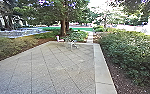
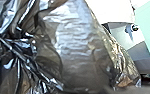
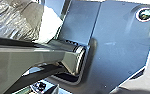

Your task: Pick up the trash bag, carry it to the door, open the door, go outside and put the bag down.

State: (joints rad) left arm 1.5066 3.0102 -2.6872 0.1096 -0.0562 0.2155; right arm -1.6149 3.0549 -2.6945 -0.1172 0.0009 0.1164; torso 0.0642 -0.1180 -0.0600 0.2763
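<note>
We were outside on yard (image 1: 58, 67) with trash bag (image 2: 76, 50). Only put-down seemed left. Couldn't tell if pincers gripped.

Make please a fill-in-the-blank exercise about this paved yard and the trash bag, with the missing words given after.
In the left wrist view, the trash bag is made of shiny, crinkled ____.
In the head view, a smooth pale strip runs along the paving's ____ edge.
Seen from the robot, a tree trunk rises beyond the paving's ____ end.
The paving is crossed by thin, dark ____.

Missing words, in order: plastic; right; far; lines.
</note>
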